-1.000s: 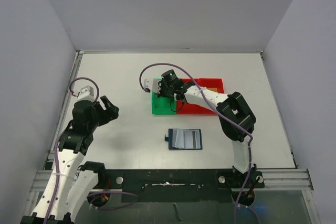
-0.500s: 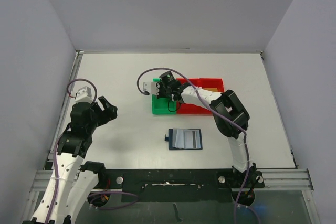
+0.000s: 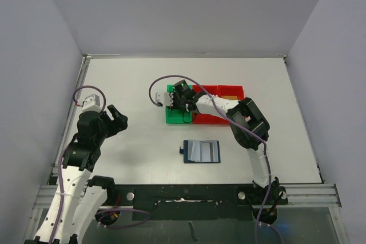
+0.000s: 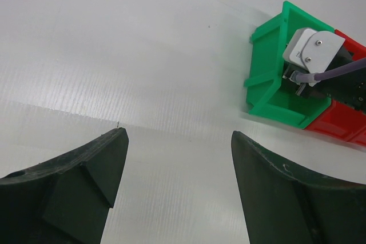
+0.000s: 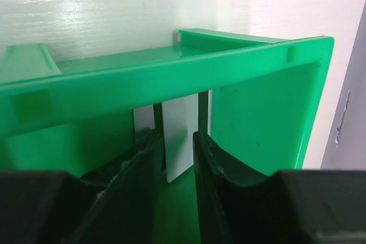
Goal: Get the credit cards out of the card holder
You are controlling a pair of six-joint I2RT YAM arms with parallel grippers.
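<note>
The card holder (image 3: pixel 201 151) lies open on the table near the front; its pale pockets face up. My right gripper (image 3: pixel 182 104) reaches down into the green tray (image 3: pixel 171 119). In the right wrist view the right gripper (image 5: pixel 176 134) has its jaws a little apart, and a silver-grey credit card (image 5: pixel 182 124) stands between the fingertips against the tray wall (image 5: pixel 171 72). Dark and pale strips behind it look like other cards. My left gripper (image 3: pixel 117 119) is open and empty over bare table at the left; it also shows in the left wrist view (image 4: pixel 178 132).
A red tray (image 3: pixel 220 91) adjoins the green tray on its right. The left wrist view shows the green tray (image 4: pixel 269 84) with the right arm's wrist in it and the red tray (image 4: pixel 337 127). Grey walls close in both sides.
My right gripper has moved a little left and down into the green tray. My left arm has hardly moved. The card holder has not moved.
</note>
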